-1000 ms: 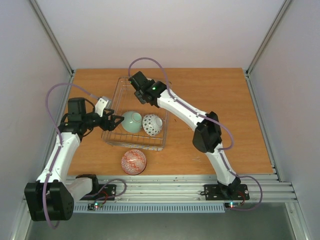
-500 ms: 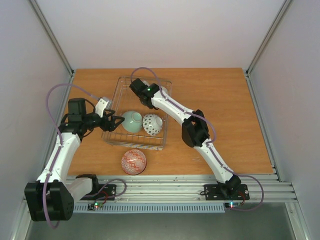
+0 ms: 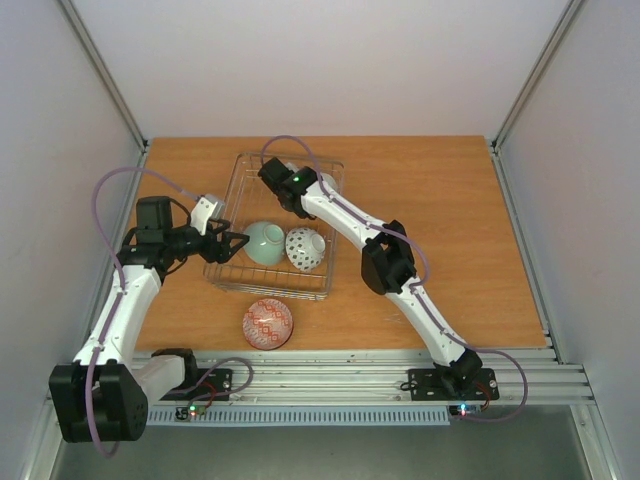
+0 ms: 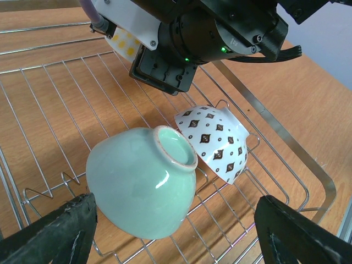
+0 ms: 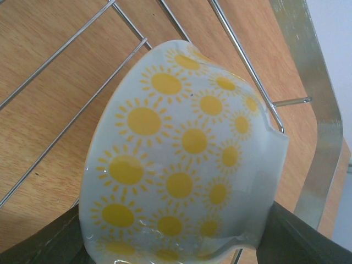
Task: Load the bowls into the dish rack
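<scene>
The dish rack [image 3: 272,291] stands left of the table's middle. Inside it, the mint green bowl [image 3: 264,243] lies on its side against the white dark-speckled bowl [image 3: 305,249]; both show in the left wrist view, mint [image 4: 140,184] and speckled [image 4: 217,140]. My left gripper [image 3: 236,240] is open and empty at the rack's left side, its fingers either side of the mint bowl without touching. My right gripper [image 3: 284,183] is low in the rack's far end, open around a pale bowl with yellow suns [image 5: 181,165] that leans on the rack wires [image 5: 242,60]. A red patterned bowl [image 3: 267,323] sits on the table before the rack.
The right arm [image 3: 385,260] stretches diagonally over the rack's right rim, and its wrist [image 4: 214,33] hangs just beyond the two bowls. Bare wooden table [image 3: 450,220] lies right of the rack. The enclosure walls close in the table's sides and back.
My right gripper has dropped lower into the rack's far end and its elbow has folded down and left. The left arm and the bowls in the rack have not moved.
</scene>
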`<action>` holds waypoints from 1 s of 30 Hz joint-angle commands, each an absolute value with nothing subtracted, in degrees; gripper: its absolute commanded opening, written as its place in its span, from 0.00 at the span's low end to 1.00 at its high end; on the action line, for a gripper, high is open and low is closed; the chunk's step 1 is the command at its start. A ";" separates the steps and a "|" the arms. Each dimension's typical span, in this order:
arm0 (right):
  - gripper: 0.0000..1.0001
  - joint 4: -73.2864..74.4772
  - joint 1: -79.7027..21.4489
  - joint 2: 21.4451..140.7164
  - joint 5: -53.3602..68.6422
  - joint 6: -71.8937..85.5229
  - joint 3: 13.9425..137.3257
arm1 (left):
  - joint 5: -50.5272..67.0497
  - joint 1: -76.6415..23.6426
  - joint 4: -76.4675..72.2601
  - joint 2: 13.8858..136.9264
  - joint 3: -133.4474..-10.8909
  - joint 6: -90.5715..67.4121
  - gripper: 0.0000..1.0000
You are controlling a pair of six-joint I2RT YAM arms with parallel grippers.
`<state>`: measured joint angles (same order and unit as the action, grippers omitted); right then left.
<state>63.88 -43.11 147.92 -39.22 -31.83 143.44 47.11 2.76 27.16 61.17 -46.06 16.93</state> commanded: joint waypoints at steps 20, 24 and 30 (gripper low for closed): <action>0.99 59.30 -42.27 135.15 -21.74 -24.85 134.77 | 48.01 2.79 25.65 60.61 -45.55 17.80 0.79; 0.99 54.08 -42.25 126.79 -20.37 -22.84 125.76 | 48.05 2.81 25.82 60.38 -45.53 17.93 0.79; 0.95 42.60 -42.28 109.52 -11.41 -19.34 106.55 | 48.76 2.77 26.08 60.29 -45.55 18.14 0.79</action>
<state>51.40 -42.44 119.22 -18.87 -23.31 115.02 47.27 2.76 27.20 61.14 -46.04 17.17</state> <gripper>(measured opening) 0.969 0.791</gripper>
